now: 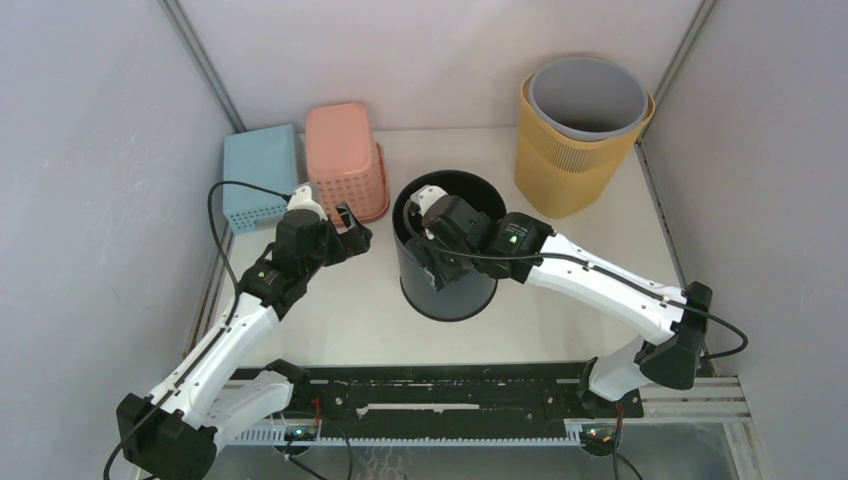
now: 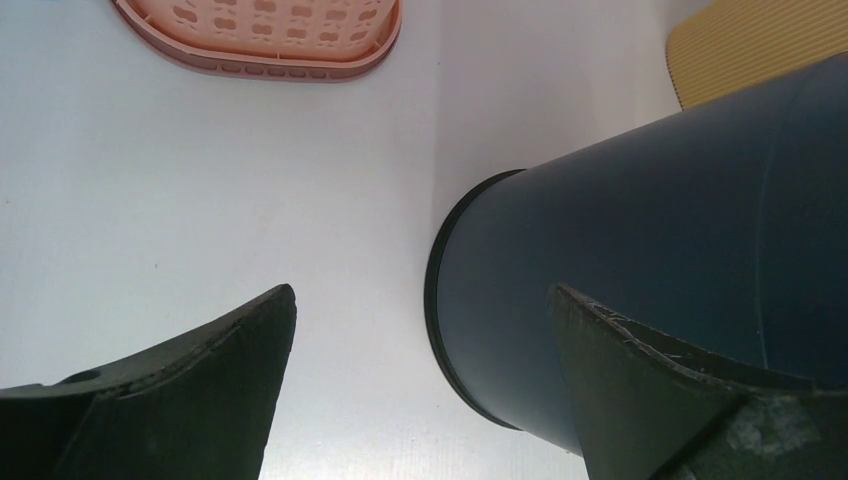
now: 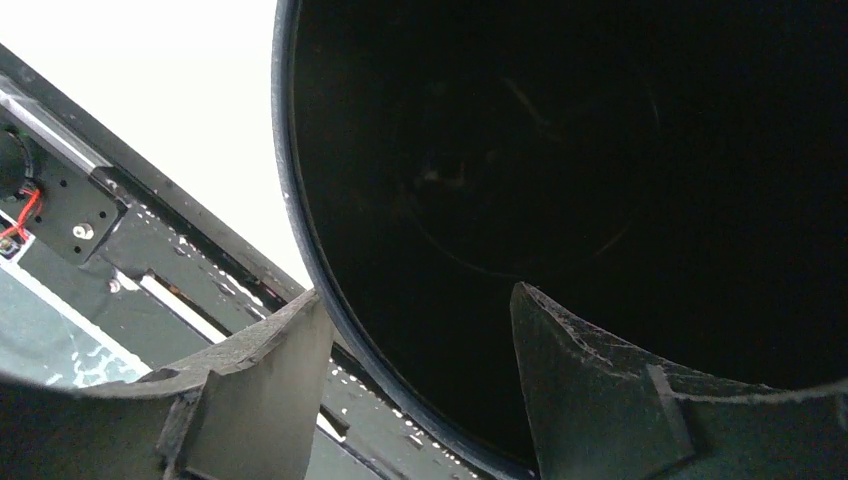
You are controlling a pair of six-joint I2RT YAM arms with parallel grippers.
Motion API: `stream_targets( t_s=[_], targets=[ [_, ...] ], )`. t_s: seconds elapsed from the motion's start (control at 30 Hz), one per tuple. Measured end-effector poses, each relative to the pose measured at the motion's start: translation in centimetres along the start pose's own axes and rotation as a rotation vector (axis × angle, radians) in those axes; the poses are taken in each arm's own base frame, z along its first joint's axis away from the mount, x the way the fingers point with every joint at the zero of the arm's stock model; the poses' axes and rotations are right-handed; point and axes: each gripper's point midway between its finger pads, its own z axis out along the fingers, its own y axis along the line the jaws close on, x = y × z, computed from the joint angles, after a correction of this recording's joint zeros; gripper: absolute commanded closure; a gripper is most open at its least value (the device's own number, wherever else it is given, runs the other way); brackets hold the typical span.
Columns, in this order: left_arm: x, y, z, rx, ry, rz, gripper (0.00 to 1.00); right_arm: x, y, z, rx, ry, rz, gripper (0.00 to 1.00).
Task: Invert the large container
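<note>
The right gripper is spread wide and straddles the near-left rim of the black bin, with one finger inside and one outside. It is not clamped on the wall, and whether the outer finger touches the rim cannot be told. The left gripper is released too, holding nothing, just left of the bin.

The white table is closed in by pale walls. A pink basket and a blue basket sit by the far-left corner. A yellow bin stands in the far-right corner.

The black bin stands at the table's middle, mouth up, base down, its long axis about vertical.
</note>
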Motion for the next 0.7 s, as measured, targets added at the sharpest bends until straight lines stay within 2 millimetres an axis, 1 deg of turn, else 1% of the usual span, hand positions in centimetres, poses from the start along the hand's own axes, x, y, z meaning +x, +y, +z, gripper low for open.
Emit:
stream_targets(
  t_s=[0.07, 0.17, 0.2, 0.27, 0.4, 0.43, 0.47, 0.5, 0.57, 0.7],
  targets=[
    [0.1, 0.1, 0.0, -0.003, 0.004, -0.001, 0.00, -0.1, 0.0, 0.2, 0.003, 0.019, -0.025, 0.27],
    [0.2, 0.2, -0.1, -0.009, 0.010, -0.003, 0.00, -0.1, 0.4, 1.1, -0.005, 0.062, -0.071, 0.29],
    [0.3, 0.3, -0.2, -0.011, 0.013, -0.007, 0.00, -0.1, 0.7, 1.7, -0.012, 0.083, -0.090, 0.31],
    [0.2, 0.4, -0.5, -0.014, 0.009, -0.018, 0.00, 0.3, 1.1, 2.8, -0.025, 0.120, -0.123, 0.39],
    [-0.6, 1.0, -1.1, -0.026, -0.020, -0.046, 0.00, 0.0, 1.6, 3.2, -0.070, 0.151, -0.170, 0.63],
    [-0.8, 1.1, -1.3, -0.027, -0.027, -0.050, 0.00, 0.0, 1.6, 3.3, -0.077, 0.156, -0.177, 0.75],
    [-1.0, 1.2, -1.4, -0.027, -0.035, -0.055, 0.00, 0.0, 1.8, 3.3, -0.094, 0.162, -0.179, 0.92],
    [-1.1, 1.2, -1.6, -0.025, -0.040, -0.057, 0.00, 0.0, 2.0, 3.3, -0.113, 0.166, -0.180, 1.00],
    [-1.3, 1.2, -1.7, -0.022, -0.049, -0.064, 0.00, -0.3, 2.4, 3.5, -0.150, 0.158, -0.200, 1.00],
    [-1.2, 1.3, -1.8, -0.024, -0.050, -0.069, 0.00, -0.7, 1.5, 3.4, -0.144, 0.163, -0.133, 1.00]
  ],
)
